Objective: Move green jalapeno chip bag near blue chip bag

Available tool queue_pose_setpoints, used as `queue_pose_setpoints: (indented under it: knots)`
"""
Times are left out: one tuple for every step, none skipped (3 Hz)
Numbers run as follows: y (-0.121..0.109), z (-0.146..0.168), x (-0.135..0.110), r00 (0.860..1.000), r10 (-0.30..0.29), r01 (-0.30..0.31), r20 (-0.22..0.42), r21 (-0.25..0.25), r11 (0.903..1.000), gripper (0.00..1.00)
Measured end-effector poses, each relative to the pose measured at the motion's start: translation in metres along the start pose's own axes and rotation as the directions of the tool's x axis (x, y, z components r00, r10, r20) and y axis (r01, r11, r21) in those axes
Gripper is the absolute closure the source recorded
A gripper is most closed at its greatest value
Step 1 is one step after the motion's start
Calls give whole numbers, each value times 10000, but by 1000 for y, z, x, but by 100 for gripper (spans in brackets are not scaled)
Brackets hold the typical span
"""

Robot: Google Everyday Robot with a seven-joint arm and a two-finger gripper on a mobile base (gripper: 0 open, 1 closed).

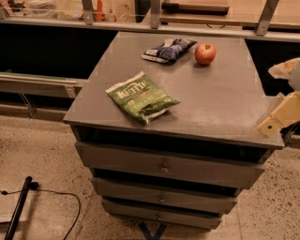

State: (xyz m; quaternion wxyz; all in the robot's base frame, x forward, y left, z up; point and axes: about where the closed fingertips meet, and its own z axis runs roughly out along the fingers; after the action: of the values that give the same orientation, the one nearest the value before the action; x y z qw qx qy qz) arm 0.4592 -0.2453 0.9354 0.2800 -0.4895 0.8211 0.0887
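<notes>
The green jalapeno chip bag (142, 98) lies flat on the grey cabinet top (220, 98), near its front left. The blue chip bag (168, 49) lies at the back of the top, left of a red apple (205, 54). My gripper (277, 118) is at the right edge of the view, beside the cabinet's front right corner, far from both bags. It holds nothing that I can see.
The cabinet has three drawers (164, 166) below the top. A railing with shelves (154, 14) runs behind it. A black cable and pole (21, 206) lie on the speckled floor at lower left.
</notes>
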Motion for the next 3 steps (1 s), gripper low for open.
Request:
queue_pose_setpoints:
  knots:
    - [8, 36, -20, 9665, 724, -512, 2463, -915, 9945, 0]
    - [16, 55, -36, 9475, 665, -256, 3127, -1331, 9908, 0]
    - [25, 85, -56, 9625, 800, -560, 2593, -987, 9935, 0]
